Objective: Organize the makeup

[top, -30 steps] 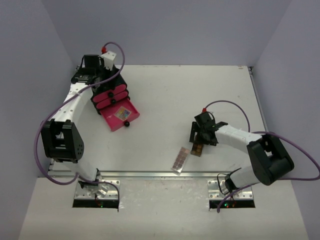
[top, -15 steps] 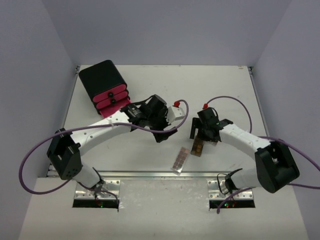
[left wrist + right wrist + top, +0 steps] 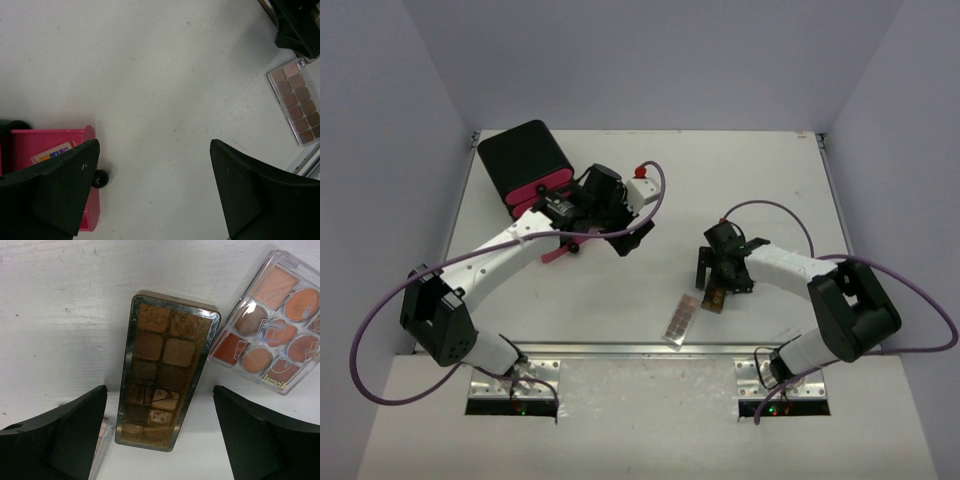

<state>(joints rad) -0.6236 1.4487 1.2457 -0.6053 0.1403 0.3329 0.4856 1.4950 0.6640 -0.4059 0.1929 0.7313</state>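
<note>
Fingers [image 3: 60,195] of the left gripper [image 3: 154,150] stand wide apart with nothing between them; the gripper hangs over bare table surface. Fingers [image 3: 60,440] of the right gripper [image 3: 160,388] are likewise spread wide, one on each side of the near end of a gold-brown palette [image 3: 165,375]. A strip of table shows between each finger and the palette, so nothing is gripped.

Table [image 3: 720,180]: white, carrying all items noted below.

Black box [image 3: 520,155]: at the far left corner of the table, with pink drawer fronts facing the arms.

Pink drawer [image 3: 30,142]: pulled out in front of the box, largely covered by the left arm in the top view. The left wrist view shows its corner just behind the left finger. Whether it is still seated in the box cannot be determined.

Long clear-cased palette [image 3: 295,102]: two rows of brown and pink pans, flat on the table near its front edge, between the two arms. It lies just beside the gold-brown palette; contact cannot be determined.

Gold-brown palette: flat on the table beneath the right gripper, lengthwise between the fingers, with two rows of brown pans.

Round-pan palette [image 3: 277,332]: clear case, orange and tan pans, flat on the table, its edge lying against the right side of the gold-brown palette.

Square multicolour palette [image 3: 52,152]: inside the pink drawer, only partly visible.

Knob [image 3: 100,178]: small, black and round, on the drawer's front.
</note>
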